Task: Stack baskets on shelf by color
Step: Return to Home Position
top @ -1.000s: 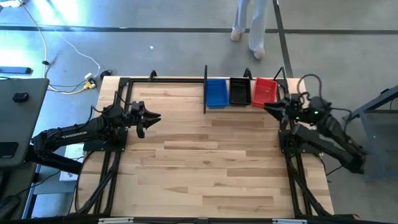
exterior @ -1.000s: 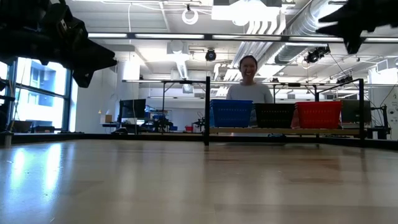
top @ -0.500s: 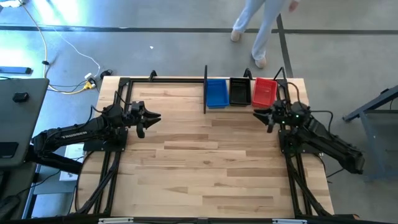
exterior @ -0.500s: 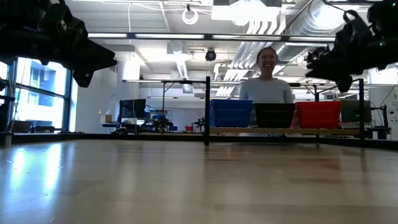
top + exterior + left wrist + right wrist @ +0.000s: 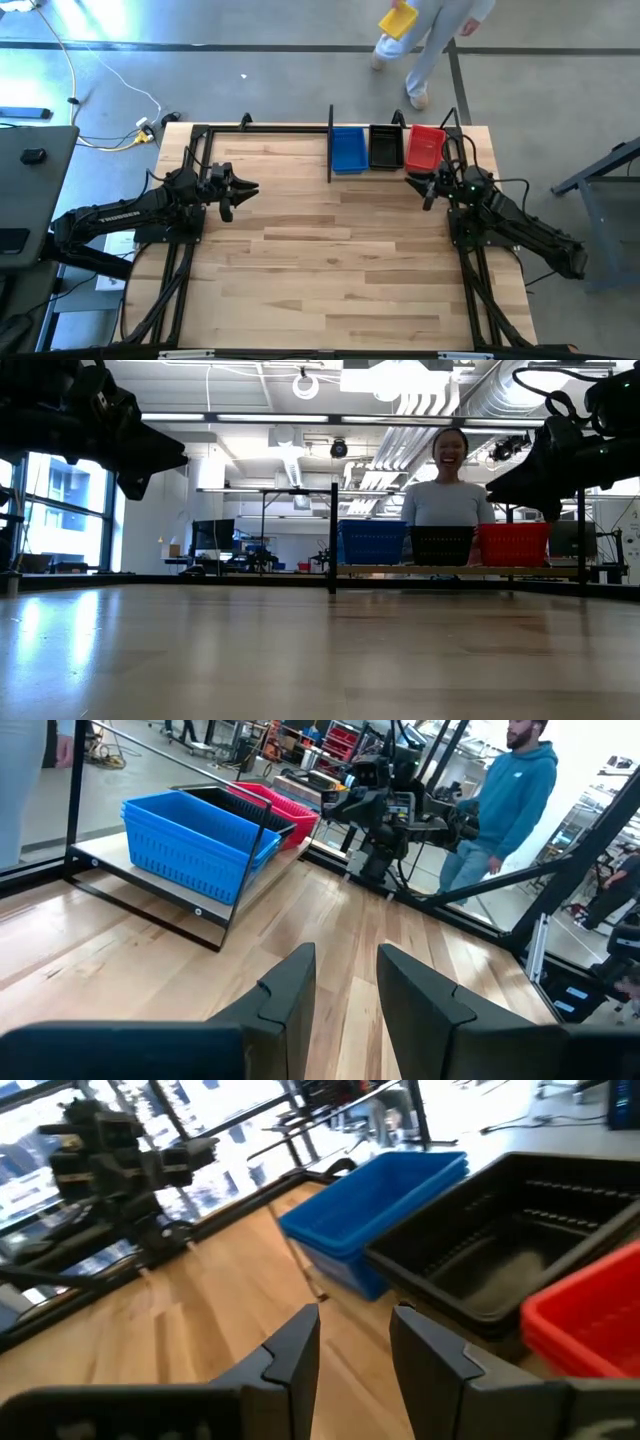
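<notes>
Counter [image 5: 330, 270]: bare wood in the near half, with no loose basket on it.
Left tool [image 5: 345, 960]: hovers over the left side, well apart from the shelf. Fingers are parted and hold nothing. It is unmoved from a second ago.
Right tool [image 5: 355, 1320]: has drawn back from the red stack's corner and now hangs near the shelf, clear of it. Fingers are spread and empty.
Meaning: sorting looks finished, and this arm seems to be retreating to rest.
Shelf [image 5: 331, 140]: stands at the counter's far edge.
Baskets: three nested stacks sit side by side on the shelf, perforated walls and rims even.
Order: blue [image 5: 348, 149] toward the left arm, black [image 5: 385, 147] between, red [image 5: 425, 147] toward the right arm.
Person [image 5: 447, 500]: beyond the shelf, has stepped across behind it.
</notes>
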Controlling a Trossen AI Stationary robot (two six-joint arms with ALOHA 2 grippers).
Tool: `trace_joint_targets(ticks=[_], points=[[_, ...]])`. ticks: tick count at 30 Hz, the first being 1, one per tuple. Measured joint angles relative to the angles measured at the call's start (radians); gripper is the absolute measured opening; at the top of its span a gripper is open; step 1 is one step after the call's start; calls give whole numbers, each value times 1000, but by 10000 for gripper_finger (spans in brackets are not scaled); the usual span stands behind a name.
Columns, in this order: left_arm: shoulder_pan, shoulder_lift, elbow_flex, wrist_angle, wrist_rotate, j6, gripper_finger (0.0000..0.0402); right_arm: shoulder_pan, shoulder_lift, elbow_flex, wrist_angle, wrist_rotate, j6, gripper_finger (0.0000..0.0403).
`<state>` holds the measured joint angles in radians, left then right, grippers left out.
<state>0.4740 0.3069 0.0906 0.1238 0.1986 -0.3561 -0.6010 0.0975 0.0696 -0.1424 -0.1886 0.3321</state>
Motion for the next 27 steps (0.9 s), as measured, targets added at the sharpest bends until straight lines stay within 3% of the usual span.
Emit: trace_joint_targets(ticks=[27], points=[[0, 0, 0, 0, 0, 0, 99, 0, 0, 0, -4, 32, 7, 110]])
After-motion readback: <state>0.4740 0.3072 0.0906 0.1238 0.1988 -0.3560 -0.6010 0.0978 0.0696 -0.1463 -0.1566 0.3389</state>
